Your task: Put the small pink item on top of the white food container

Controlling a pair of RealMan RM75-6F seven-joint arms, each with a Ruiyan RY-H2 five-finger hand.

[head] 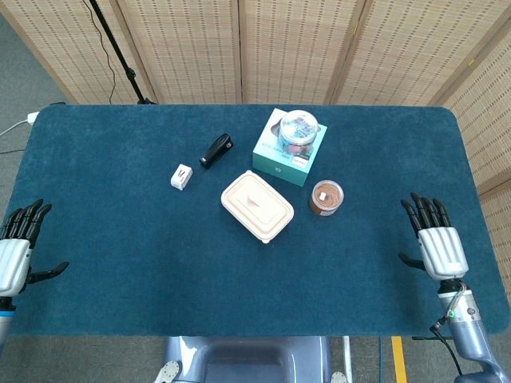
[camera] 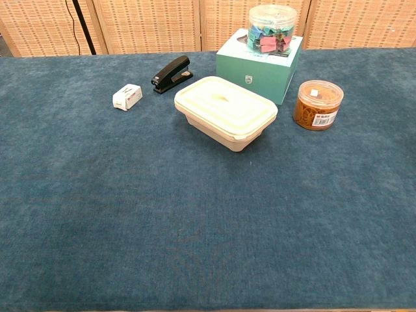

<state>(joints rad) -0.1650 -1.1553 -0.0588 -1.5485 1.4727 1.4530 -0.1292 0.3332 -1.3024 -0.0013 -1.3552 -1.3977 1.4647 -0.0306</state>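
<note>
Both hands are hanging clear of the objects at the near corners of the dark blue felt-covered table [head: 120, 263]: the left hand [head: 16, 254] is resting at the near left edge with its fingers spread and nothing in it, and the right hand [head: 436, 243] is sitting at the near right edge, fingers likewise apart and empty; neither is showing in the chest view. The cream-white rectangular lidded food container [camera: 225, 111] is lying closed near the table's middle, its flat lid offering a stable landing surface. No separate small pink item is showing on the table or on that lid. The only pink visible belongs to clips packed inside the clear round plastic jar [camera: 272, 27], which is standing on the teal cardboard box [camera: 258, 65] just behind the container. Whether one of those is the intended item cannot be told, so the placing is looking not yet done.
</note>
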